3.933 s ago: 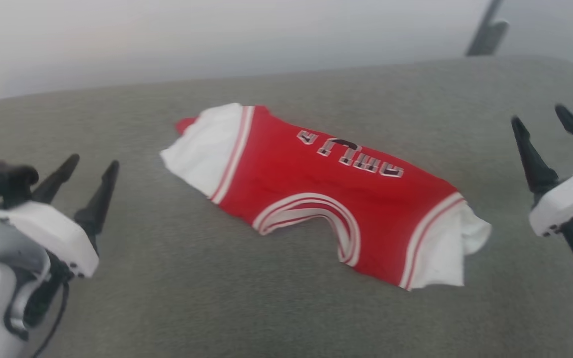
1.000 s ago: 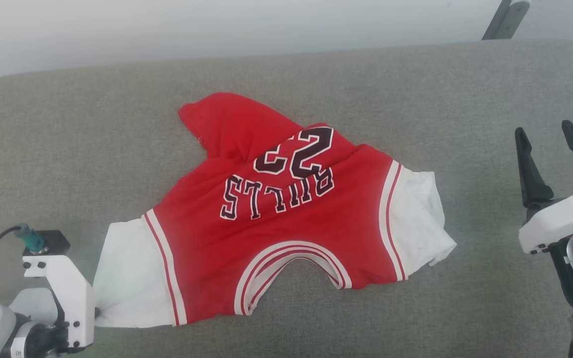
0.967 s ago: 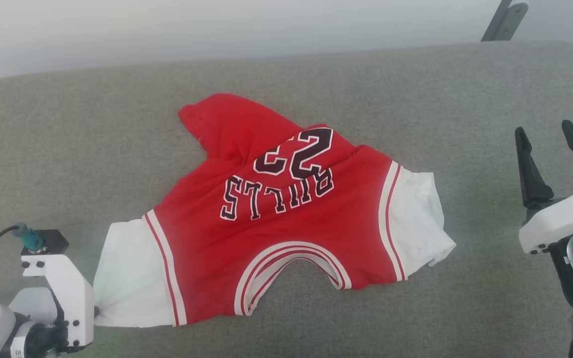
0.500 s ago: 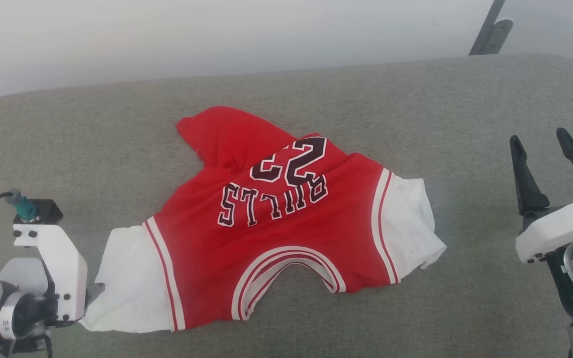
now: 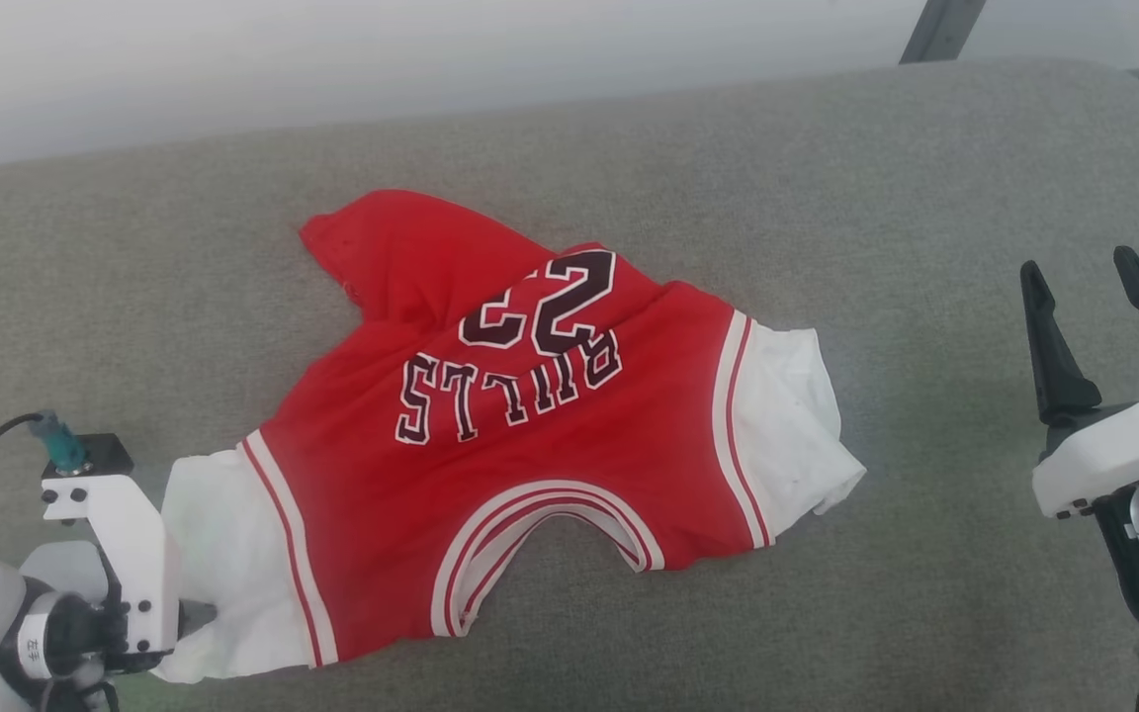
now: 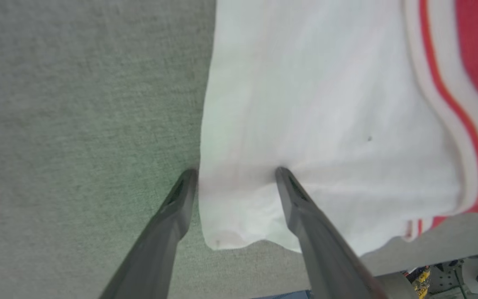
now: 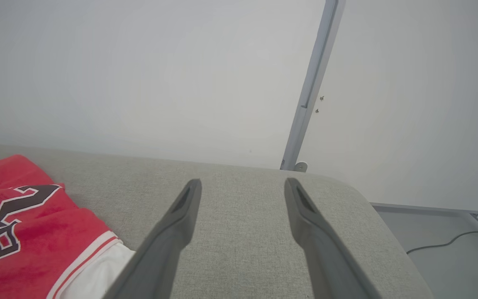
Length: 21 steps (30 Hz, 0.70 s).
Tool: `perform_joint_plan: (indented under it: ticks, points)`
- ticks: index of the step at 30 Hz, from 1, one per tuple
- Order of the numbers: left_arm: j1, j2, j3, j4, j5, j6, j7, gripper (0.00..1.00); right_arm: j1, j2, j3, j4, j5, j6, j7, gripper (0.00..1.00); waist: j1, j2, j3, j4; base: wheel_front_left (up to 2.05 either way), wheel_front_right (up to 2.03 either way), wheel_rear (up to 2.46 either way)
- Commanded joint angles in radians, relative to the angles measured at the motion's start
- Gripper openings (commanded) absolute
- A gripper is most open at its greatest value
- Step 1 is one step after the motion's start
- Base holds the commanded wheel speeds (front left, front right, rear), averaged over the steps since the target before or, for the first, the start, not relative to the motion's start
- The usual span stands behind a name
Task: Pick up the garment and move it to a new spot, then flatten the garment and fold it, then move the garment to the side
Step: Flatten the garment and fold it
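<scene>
Head view: garment (image 5: 530, 435) lies lettering-up mid cushion (image 5: 827, 178), hem (image 5: 372, 237) bunched at 11 o'clock; left tool (image 6: 235, 171) gapes empty astride 8 o'clock sleeve (image 6: 305, 104), right tool (image 5: 1076, 262) open, empty at 3 o'clock, presumably staged for flattening.

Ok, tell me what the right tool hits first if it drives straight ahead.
The right tool probably meets the white wall behind the grey fabric cushion; the red-and-white jersey lies aside. Depth unclear.

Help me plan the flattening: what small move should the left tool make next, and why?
Probably close the left tool on the white sleeve. It stands open, fingers straddling the sleeve's corner and gripping nothing, while the garment has its red far corner lying bunched, which needs pulling flat.
</scene>
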<state>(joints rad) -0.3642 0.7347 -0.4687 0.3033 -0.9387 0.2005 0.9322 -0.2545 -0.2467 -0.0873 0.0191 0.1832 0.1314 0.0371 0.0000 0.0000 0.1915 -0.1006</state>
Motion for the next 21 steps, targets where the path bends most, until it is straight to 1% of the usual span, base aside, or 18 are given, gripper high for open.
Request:
perform_joint_plan:
  ticks: [1,2,3,4,5,9,13,17,19,21]
  points:
    - [0.020,-0.014,-0.016,0.049,-0.005,-0.002,0.008,1.00,0.002,0.002,-0.001,-0.005,0.001,-0.001,0.006,1.00,0.0000,0.0000,0.011,-0.005,0.00,0.00,0.00]
    - [0.021,-0.020,-0.019,0.068,-0.007,-0.007,0.003,1.00,0.001,0.001,-0.002,-0.006,0.001,-0.001,0.007,1.00,0.0000,0.0000,0.014,-0.005,0.00,0.00,0.00]
    - [0.019,-0.031,-0.014,0.086,-0.018,-0.005,-0.002,0.83,0.000,0.001,-0.001,-0.007,0.004,-0.001,0.012,1.00,0.0000,0.0000,0.017,-0.006,0.00,0.00,0.00]
    - [0.018,-0.043,-0.018,0.097,-0.025,-0.020,0.002,0.02,0.001,0.000,0.002,-0.006,0.010,-0.001,0.020,1.00,0.0000,0.0000,0.020,-0.005,0.00,0.00,0.00]
    - [0.015,-0.052,-0.020,0.106,-0.028,-0.026,-0.002,0.00,0.004,-0.003,0.003,-0.007,0.014,-0.001,0.028,1.00,0.0000,0.0000,0.022,-0.004,0.00,0.00,0.00]
    - [-0.007,-0.075,-0.031,0.124,-0.022,-0.059,-0.012,0.00,0.017,-0.024,0.031,-0.005,0.066,-0.001,0.093,1.00,0.0000,0.0000,0.031,0.008,0.00,0.00,0.00]
    - [-0.038,-0.088,-0.040,0.124,-0.009,-0.080,-0.028,0.00,0.032,-0.079,0.114,0.011,0.150,-0.001,0.240,1.00,0.0000,0.0000,0.043,0.028,0.00,0.00,0.00]
    - [-0.072,-0.102,-0.046,0.118,-0.002,-0.091,-0.042,0.00,0.018,-0.138,0.199,0.029,0.251,-0.001,0.395,1.00,0.0000,0.0000,0.060,0.050,0.00,0.00,0.00]
    - [-0.091,-0.113,-0.046,0.113,-0.002,-0.099,-0.052,0.00,-0.002,-0.155,0.223,0.043,0.297,-0.001,0.452,1.00,0.0000,0.0000,0.070,0.062,0.00,0.00,0.00]
    - [-0.109,-0.124,-0.055,0.107,0.008,-0.107,-0.055,0.00,-0.022,-0.178,0.252,0.061,0.316,-0.001,0.498,1.00,0.0000,0.0000,0.082,0.076,0.00,0.00,0.00]
